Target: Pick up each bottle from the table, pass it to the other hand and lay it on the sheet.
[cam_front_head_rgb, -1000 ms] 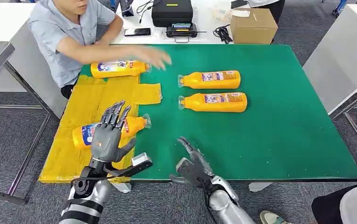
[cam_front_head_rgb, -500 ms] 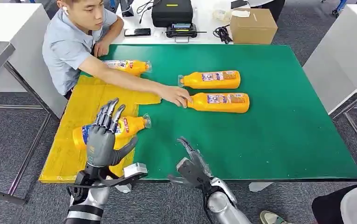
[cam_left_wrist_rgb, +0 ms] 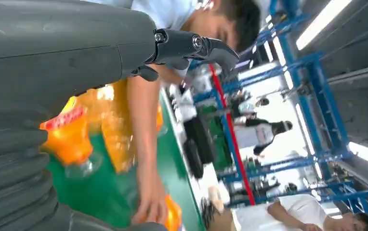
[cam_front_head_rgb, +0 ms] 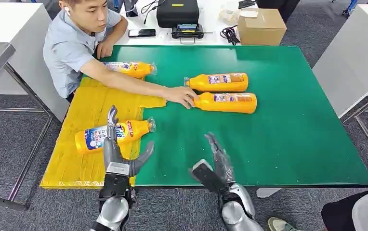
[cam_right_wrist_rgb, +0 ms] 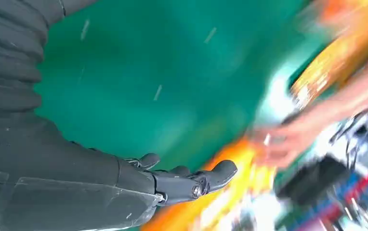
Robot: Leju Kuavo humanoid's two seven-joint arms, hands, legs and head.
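Several orange bottles lie on their sides. One bottle point(cam_front_head_rgb: 112, 134) lies on the yellow sheet point(cam_front_head_rgb: 83, 113) just beyond my left hand point(cam_front_head_rgb: 117, 150), which is open, edge-on and holds nothing. Another bottle point(cam_front_head_rgb: 129, 68) lies at the sheet's far edge by the person. Two more lie on the green table point(cam_front_head_rgb: 288, 120): a far bottle point(cam_front_head_rgb: 218, 82) and a near bottle point(cam_front_head_rgb: 225, 102), whose cap end a person's hand point(cam_front_head_rgb: 179, 96) touches. My right hand point(cam_front_head_rgb: 218, 161) hovers open over the table's front edge, empty. The left wrist view shows a blurred orange bottle point(cam_left_wrist_rgb: 71, 139) beyond the left hand point(cam_left_wrist_rgb: 191, 48).
A person in a grey shirt point(cam_front_head_rgb: 71, 43) sits at the table's far left, an arm stretched across the sheet. A cardboard box point(cam_front_head_rgb: 261, 26), a black case point(cam_front_head_rgb: 177, 12) and a phone point(cam_front_head_rgb: 141, 32) lie on the white desk behind. The right wrist view is motion-blurred.
My left hand turned from palm-flat to edge-on and drew back toward the table's front. My right hand rose and moved forward. The person's hand went from the sheet's far bottle to the near table bottle.
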